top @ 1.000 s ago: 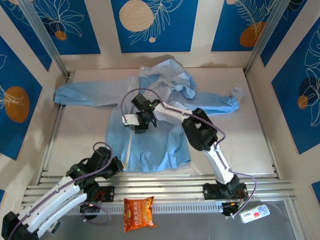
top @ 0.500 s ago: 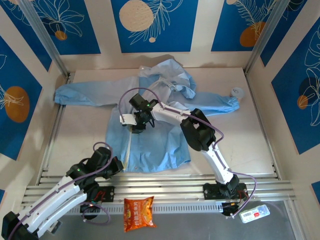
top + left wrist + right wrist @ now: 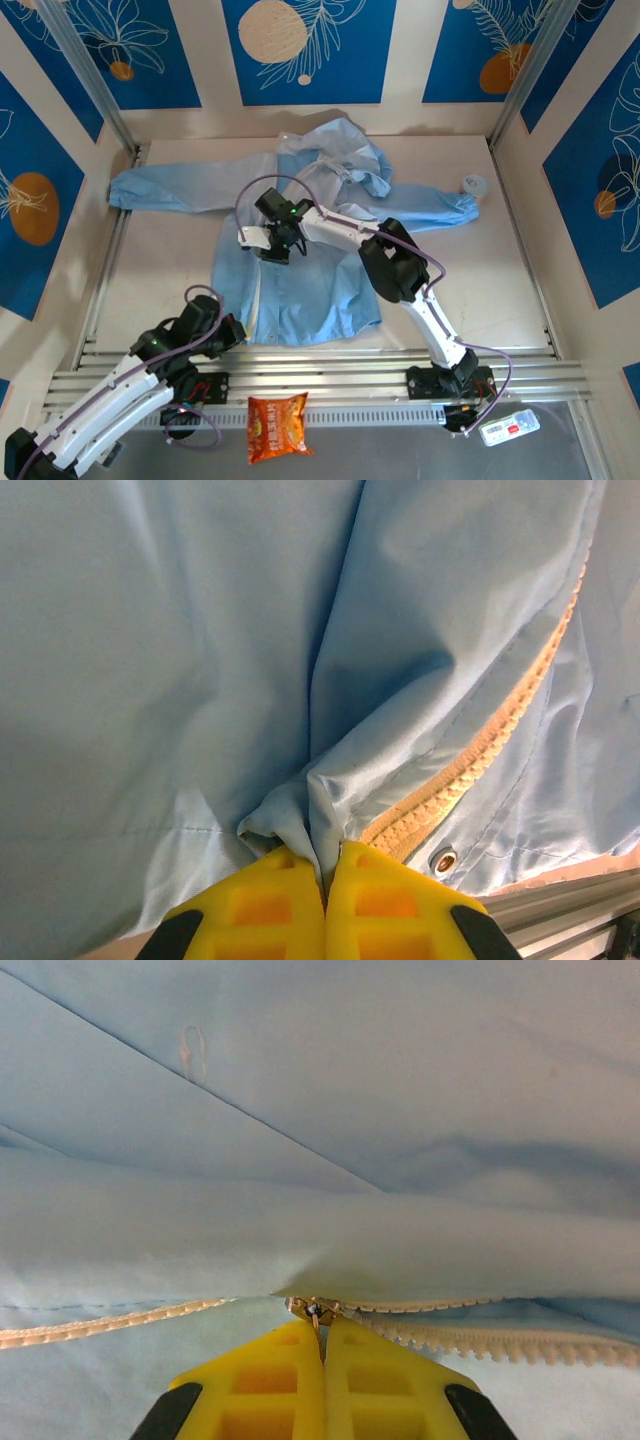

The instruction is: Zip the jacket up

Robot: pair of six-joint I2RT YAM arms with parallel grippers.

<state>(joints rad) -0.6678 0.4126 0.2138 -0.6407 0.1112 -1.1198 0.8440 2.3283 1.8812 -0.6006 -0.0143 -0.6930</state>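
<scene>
The light-blue jacket [image 3: 300,270] lies spread flat on the table, hood at the back, with its whitish zipper strip [image 3: 262,285] running down the front. My right gripper [image 3: 271,246] reaches over the chest. In the right wrist view its yellow fingers [image 3: 270,1380] are shut on the small metal zipper pull [image 3: 314,1310], with zipper teeth [image 3: 500,1342] running off to both sides. My left gripper [image 3: 238,334] sits at the bottom hem. In the left wrist view it [image 3: 325,865] is shut on a pinched fold of hem fabric [image 3: 300,815] beside the zipper's tan tape [image 3: 490,750].
An orange snack bag [image 3: 277,425] lies in front of the metal rails [image 3: 320,378] at the near edge. A small white object [image 3: 473,185] rests near the right cuff, and a white packet [image 3: 510,427] lies at the front right. A metal snap [image 3: 444,860] sits near the hem.
My right gripper has closed from part-open to shut on the zipper pull and shifted slightly left and up the jacket. The left arm has held still at the hem.
</scene>
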